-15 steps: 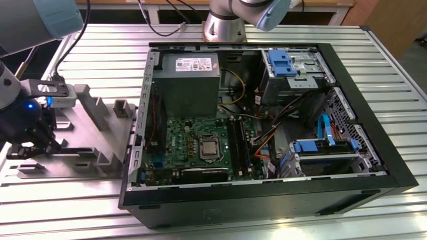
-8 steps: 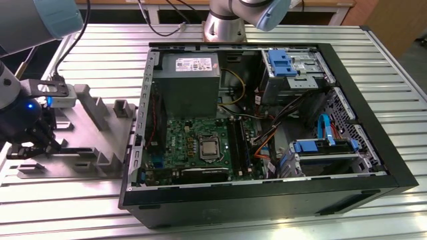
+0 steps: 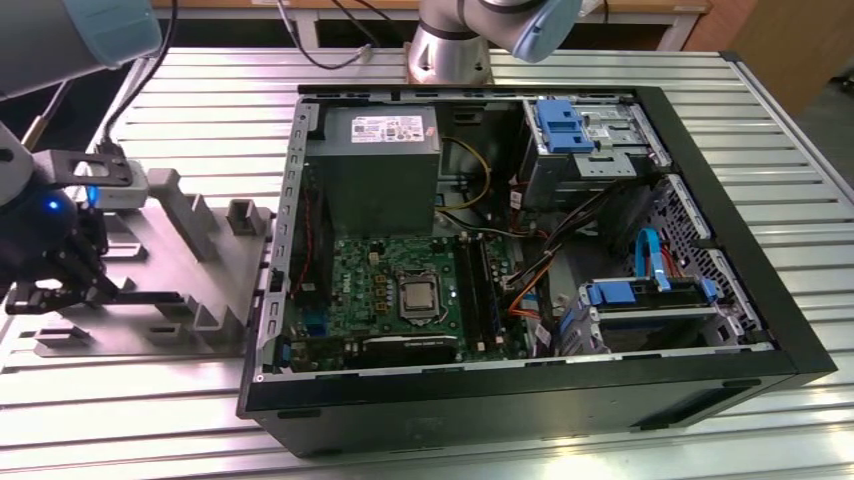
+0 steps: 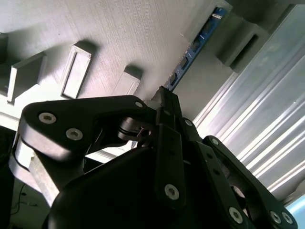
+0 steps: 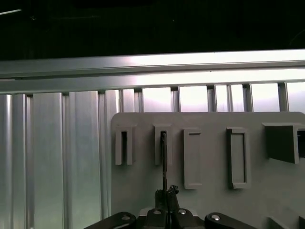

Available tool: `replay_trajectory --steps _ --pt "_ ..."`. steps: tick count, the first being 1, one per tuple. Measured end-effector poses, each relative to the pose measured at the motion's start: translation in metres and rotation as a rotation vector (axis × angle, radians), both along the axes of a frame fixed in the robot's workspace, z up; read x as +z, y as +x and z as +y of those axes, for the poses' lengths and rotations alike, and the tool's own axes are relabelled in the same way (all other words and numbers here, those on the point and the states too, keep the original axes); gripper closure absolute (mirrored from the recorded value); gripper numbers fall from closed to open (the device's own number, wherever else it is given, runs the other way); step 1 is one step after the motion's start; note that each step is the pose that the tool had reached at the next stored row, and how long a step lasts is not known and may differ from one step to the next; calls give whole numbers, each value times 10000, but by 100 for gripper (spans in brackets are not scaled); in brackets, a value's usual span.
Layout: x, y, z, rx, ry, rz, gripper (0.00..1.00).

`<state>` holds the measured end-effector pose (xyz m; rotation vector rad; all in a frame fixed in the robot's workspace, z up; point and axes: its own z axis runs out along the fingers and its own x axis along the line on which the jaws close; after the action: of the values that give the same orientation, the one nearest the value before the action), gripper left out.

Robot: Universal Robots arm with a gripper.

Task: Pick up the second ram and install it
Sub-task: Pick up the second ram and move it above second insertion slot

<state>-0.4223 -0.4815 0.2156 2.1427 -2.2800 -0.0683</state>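
The gripper (image 3: 60,290) is down at the exterior view's left, over a grey holder plate (image 3: 174,230) that lies on the slatted metal table (image 3: 200,100) just beside the open computer case (image 3: 787,300). In both wrist views its black fingers are pressed together on the near end of the second ram (image 4: 193,52), pinching the thin stick edge-on. The stick is blue-black and stands on its long edge. It runs straight away from the fingertips across the holder plate (image 4: 119,38), and its far end sits in a notch between two raised grey blocks.

In the first wrist view the second ram (image 5: 163,162) shows as a dark thin line from the gripper (image 5: 167,193) up into one of the holder's slotted blocks, with more blocks to either side on the plate (image 5: 267,191).

Inside the case, the green board (image 3: 374,290) lies flat with the grey power supply (image 3: 380,160) on its far side. The long black slots (image 3: 477,290) are just right of the processor (image 3: 418,295), well apart from the gripper.
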Motion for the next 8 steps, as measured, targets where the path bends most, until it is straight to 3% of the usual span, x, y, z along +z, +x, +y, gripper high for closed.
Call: replay_trajectory --steps 8 --pt "269 0 0 0 0 0 89"
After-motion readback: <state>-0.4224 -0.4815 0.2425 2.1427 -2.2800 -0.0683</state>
